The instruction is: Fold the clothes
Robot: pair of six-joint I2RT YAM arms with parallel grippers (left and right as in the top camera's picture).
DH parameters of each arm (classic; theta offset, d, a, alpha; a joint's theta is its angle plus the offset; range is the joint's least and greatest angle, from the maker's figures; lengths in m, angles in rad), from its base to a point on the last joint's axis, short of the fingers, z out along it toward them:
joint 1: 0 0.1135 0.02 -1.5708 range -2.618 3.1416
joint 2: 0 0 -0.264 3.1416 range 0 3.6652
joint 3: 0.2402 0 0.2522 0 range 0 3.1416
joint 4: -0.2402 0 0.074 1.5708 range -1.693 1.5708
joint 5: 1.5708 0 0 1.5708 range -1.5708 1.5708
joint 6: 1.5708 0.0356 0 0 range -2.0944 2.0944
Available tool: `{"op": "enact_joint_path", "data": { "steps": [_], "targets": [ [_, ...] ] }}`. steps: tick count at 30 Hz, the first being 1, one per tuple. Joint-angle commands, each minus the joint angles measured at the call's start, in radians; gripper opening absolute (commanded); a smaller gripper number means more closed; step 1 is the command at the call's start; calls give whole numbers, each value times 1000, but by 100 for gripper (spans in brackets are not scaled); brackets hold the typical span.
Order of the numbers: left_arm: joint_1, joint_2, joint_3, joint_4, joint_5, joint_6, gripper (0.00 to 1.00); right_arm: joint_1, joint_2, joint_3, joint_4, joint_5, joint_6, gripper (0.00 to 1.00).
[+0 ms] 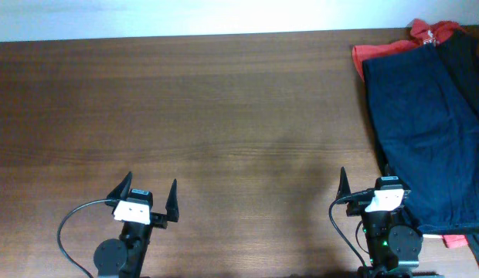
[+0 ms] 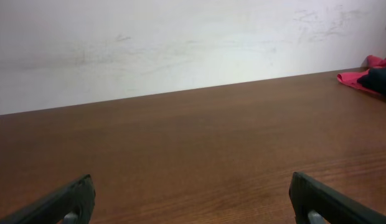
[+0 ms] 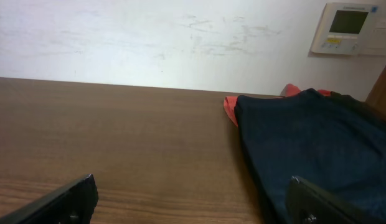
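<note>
A dark navy-blue garment (image 1: 425, 131) lies flat at the table's right side, on top of a red piece (image 1: 378, 52) that shows at the far end and near corner. A black piece (image 1: 467, 62) lies along its right edge. The navy garment also shows in the right wrist view (image 3: 305, 143), and the red piece shows in the left wrist view (image 2: 358, 79). My left gripper (image 1: 147, 193) is open and empty at the front left, over bare wood (image 2: 193, 186). My right gripper (image 1: 365, 188) is open and empty at the front right, its right finger over the navy garment's edge (image 3: 193, 193).
The brown wooden table (image 1: 185, 116) runs to a white wall at the back. A white wall controller (image 3: 347, 28) hangs at the upper right in the right wrist view. Black cables loop beside each arm base at the front edge.
</note>
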Motion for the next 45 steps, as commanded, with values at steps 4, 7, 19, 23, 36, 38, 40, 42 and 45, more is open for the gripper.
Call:
{"op": "enact_joint_path", "data": {
  "steps": [4, 7, 19, 23, 36, 38, 40, 42, 45],
  "targets": [
    [4, -5, -6, 0, -6, -6, 99, 4, -1, -5, -8, 29, -6, 99],
    [4, -5, -6, -1, -6, -6, 99, 4, -1, -5, -8, 29, -6, 99],
    [4, -5, -6, 0, -6, -6, 99, 4, -1, -5, -8, 29, -6, 99],
    [4, -5, -6, 0, -6, -6, 99, 4, -1, -5, -8, 29, -6, 99],
    [4, -5, -6, -1, -6, -6, 99, 4, -1, -5, -8, 29, -6, 99],
    [4, -5, -6, -1, -6, -6, 99, 4, -1, -5, -8, 29, -6, 99],
    [4, -5, -6, -1, -6, -6, 99, 4, -1, -5, -8, 29, -6, 99],
    [4, -5, -6, -1, -6, -6, 99, 4, -1, -5, -7, 30, -6, 99],
    [4, -5, -6, 0, -6, -6, 99, 5, -1, -5, 182, -271, 206, 99]
  ]
}}
